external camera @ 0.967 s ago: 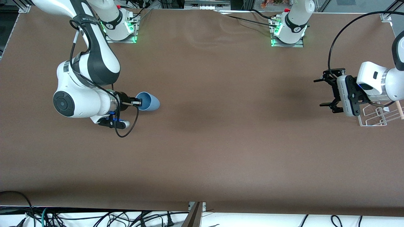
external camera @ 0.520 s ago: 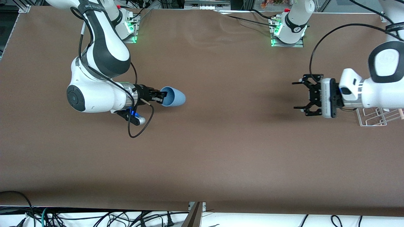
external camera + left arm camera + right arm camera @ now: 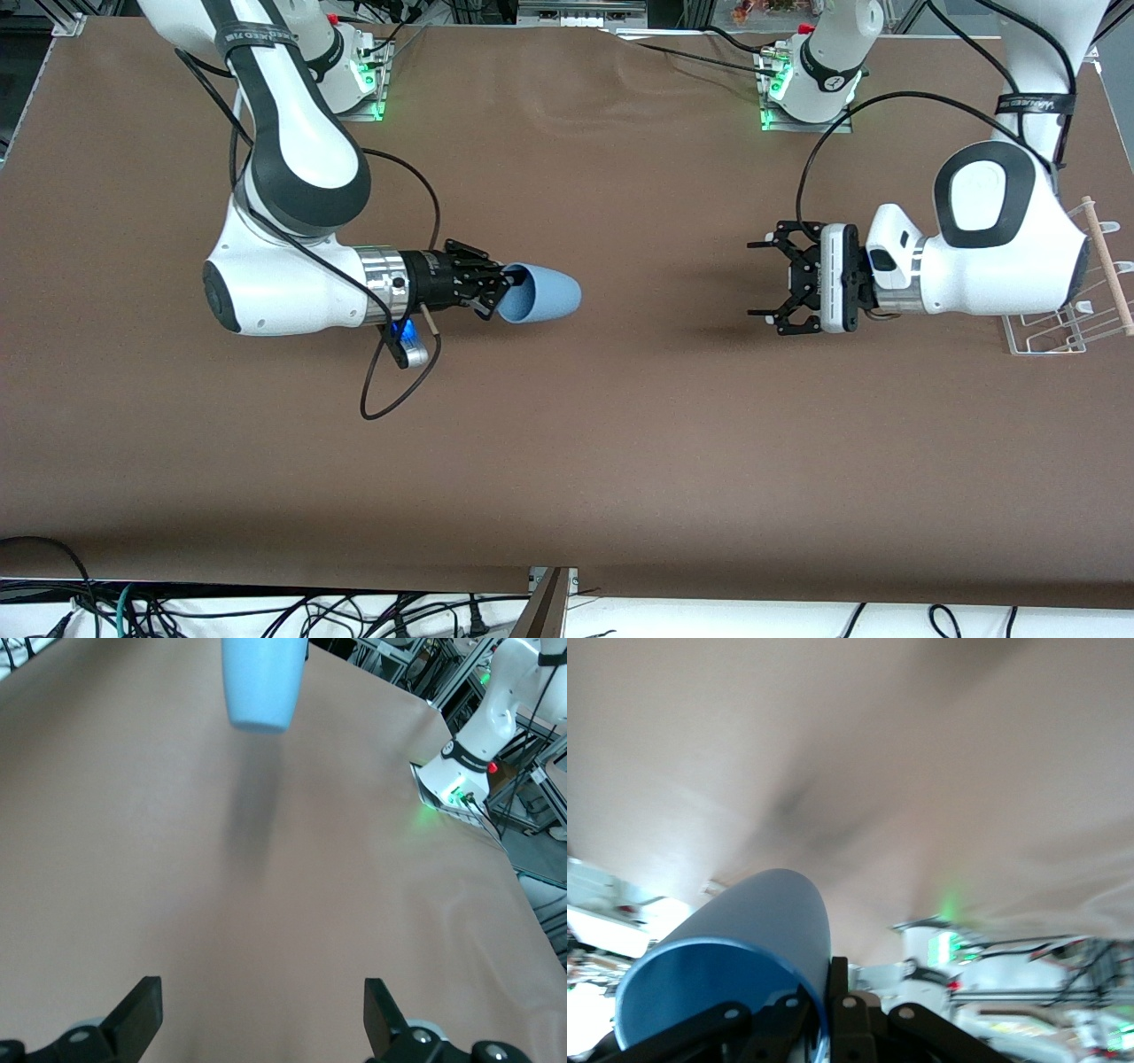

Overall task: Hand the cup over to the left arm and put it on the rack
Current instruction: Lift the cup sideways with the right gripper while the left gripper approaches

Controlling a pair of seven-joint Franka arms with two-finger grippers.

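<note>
One smooth tapered cup (image 3: 542,298) pinched in right claw (image 3: 507,290).

Light-blue tapered cup (image 3: 540,297), plain and handleless, held on its side above the table (image 3: 567,443), clamped at the rim by the right gripper (image 3: 498,291), base pointing toward the left arm (image 3: 983,239). White wire rack (image 3: 1076,306) with wire-like loops and a light wooden dowel, standing on the table at the left arm's end, partly hidden under that arm.
</note>
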